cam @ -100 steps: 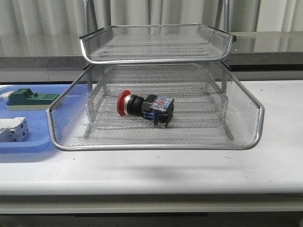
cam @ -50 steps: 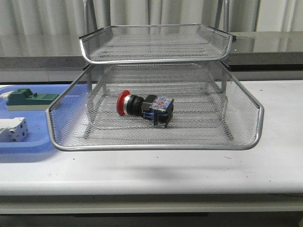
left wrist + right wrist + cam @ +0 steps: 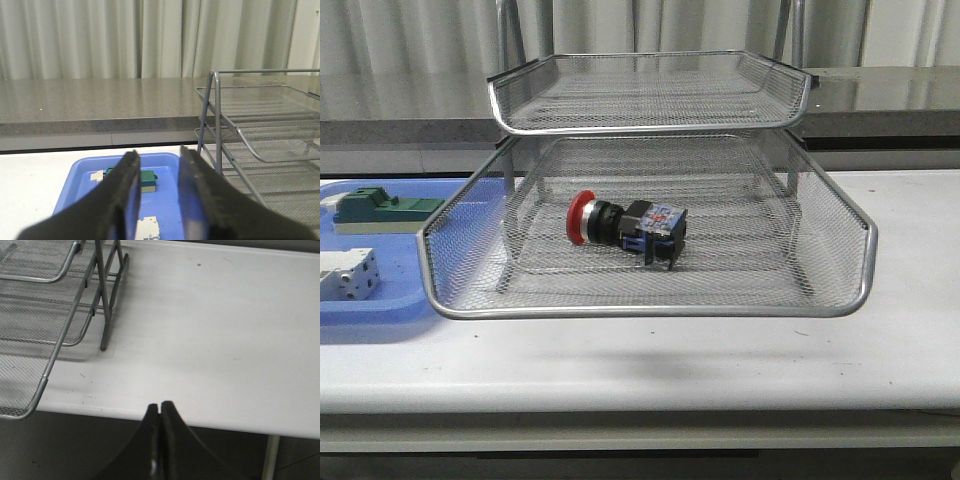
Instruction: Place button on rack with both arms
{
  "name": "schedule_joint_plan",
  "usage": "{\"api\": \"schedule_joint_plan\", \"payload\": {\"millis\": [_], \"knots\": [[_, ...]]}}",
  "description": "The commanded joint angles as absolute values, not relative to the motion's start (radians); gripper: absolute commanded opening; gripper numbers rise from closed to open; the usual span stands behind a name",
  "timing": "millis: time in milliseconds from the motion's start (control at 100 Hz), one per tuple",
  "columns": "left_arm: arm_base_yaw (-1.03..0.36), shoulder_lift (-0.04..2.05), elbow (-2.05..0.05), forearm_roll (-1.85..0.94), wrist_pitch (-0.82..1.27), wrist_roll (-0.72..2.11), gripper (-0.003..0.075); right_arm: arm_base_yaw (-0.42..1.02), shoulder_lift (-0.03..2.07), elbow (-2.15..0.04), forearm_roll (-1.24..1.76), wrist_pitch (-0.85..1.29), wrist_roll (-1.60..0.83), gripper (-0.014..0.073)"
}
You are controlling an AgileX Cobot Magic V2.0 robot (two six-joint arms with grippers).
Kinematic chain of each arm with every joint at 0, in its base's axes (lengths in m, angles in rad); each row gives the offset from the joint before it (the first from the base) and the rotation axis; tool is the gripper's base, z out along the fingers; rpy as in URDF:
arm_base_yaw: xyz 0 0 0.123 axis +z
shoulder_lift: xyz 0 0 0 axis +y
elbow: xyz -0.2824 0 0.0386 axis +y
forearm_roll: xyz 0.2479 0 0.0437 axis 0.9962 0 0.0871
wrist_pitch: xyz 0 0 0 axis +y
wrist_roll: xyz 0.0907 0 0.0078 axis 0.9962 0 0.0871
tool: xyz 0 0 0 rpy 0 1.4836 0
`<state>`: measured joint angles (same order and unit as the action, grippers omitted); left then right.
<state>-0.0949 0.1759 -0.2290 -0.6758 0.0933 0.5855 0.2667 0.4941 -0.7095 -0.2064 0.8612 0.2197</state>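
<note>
Button (image 3: 625, 227): red cap, black-blue body, lying sideways in rack (image 3: 650, 300).

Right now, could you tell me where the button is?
In the front view, the button lies on its side in the rack's pulled-out lower tier, left of centre, red cap pointing left.

No readable text, brand or number for you anywhere. Button (image 3: 625, 227) carries small red-and-blue label on body, too blurred to read.
</note>
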Motion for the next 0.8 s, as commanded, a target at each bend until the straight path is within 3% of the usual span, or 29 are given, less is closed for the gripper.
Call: {"api": "schedule_joint_plan", "payload": {"millis": [0, 790], "knots": [[-0.094, 0.185, -0.255, -0.689, 0.026, 0.579, -0.0007, 0.261, 0.496, -0.744, -0.23, 0.802, 0.219, -0.0108], [-0.094, 0.185, -0.255, -0.689, 0.026, 0.579, -0.002, 0.261, 0.496, -0.744, -0.23, 0.801, 0.219, -0.0108]]}}
